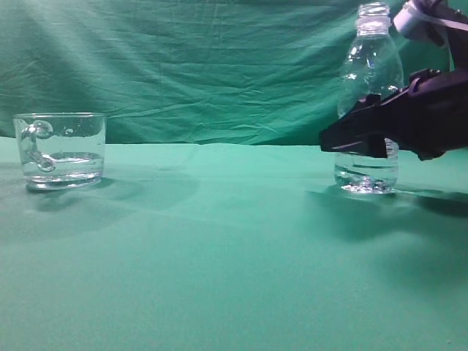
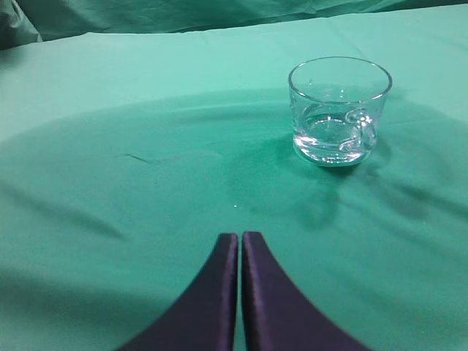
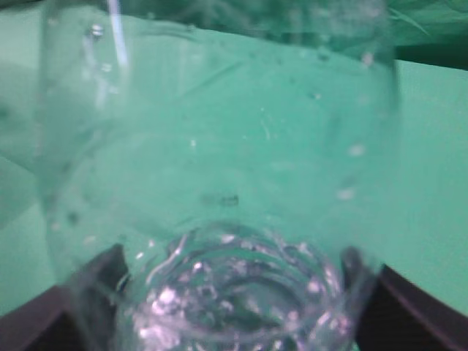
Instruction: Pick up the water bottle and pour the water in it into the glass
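Note:
The water bottle (image 1: 371, 66) stands upright and capless on the green cloth at the right. A little water (image 1: 365, 179) lies at its bottom. My right gripper (image 1: 344, 139) has a finger on each side of the bottle's lower body and is open around it. In the right wrist view the bottle (image 3: 219, 146) fills the frame, with the dark fingers (image 3: 234, 270) at its sides. The glass (image 1: 60, 150) stands at the far left with shallow water (image 1: 62, 162) in it. It also shows in the left wrist view (image 2: 338, 110). My left gripper (image 2: 240, 235) is shut and empty, well short of the glass.
A green cloth (image 1: 219, 241) covers the table and hangs as a backdrop (image 1: 205, 66) behind it. A wide stretch of cloth lies between glass and bottle. The left arm is not in the exterior view.

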